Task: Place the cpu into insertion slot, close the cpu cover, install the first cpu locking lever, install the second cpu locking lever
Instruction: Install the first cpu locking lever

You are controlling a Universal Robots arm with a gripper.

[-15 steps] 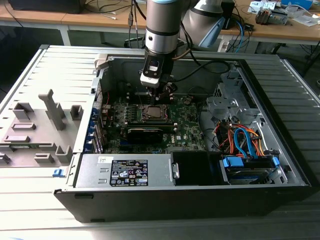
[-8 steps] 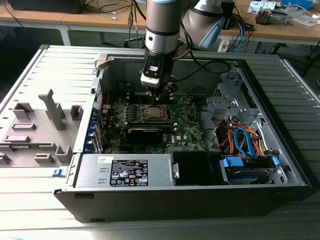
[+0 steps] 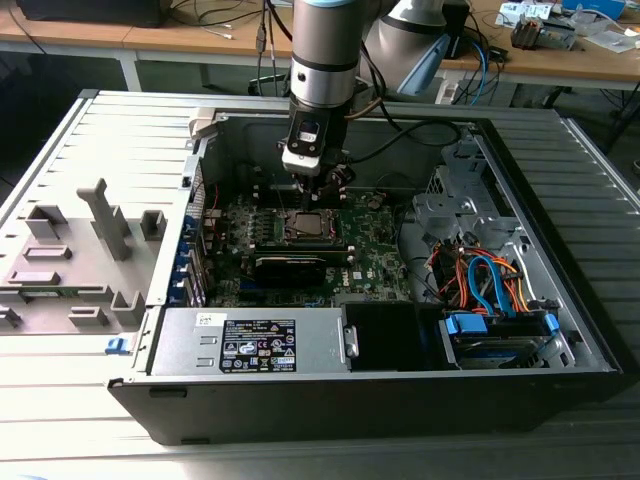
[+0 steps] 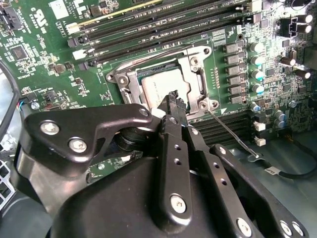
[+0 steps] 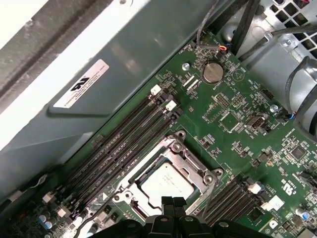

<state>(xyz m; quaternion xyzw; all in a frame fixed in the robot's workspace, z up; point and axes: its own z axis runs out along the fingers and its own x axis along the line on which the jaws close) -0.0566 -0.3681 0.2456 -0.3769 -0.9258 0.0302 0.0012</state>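
Step in hand: I judge I'm at the locking levers. The cpu [image 5: 166, 181] lies flat in the insertion slot [image 5: 177, 145], and the cpu cover [image 5: 193, 163] is down around it, framing its grey top.
Pincer: the gripper [image 5: 174, 201] has its fingers pressed together on nothing. Its tip hangs just over the cover's edge, and I cannot tell whether it touches.
Lever: one thin locking lever [image 4: 233, 134] sticks out slantwise from a socket corner, unlatched by my reading. The other lever I cannot make out.
Next move calls for: a fine tip contact on that thin rod, without slipping off it.
Location: the socket sits mid-board on the motherboard [image 3: 375, 250], toward the computer case [image 3: 240, 150] wall farthest from the exterior camera.
In the way: memory slots [image 5: 124, 144] flank the socket, capacitors [image 4: 255, 64] stand near one side, and the loose lever lies over further slots.
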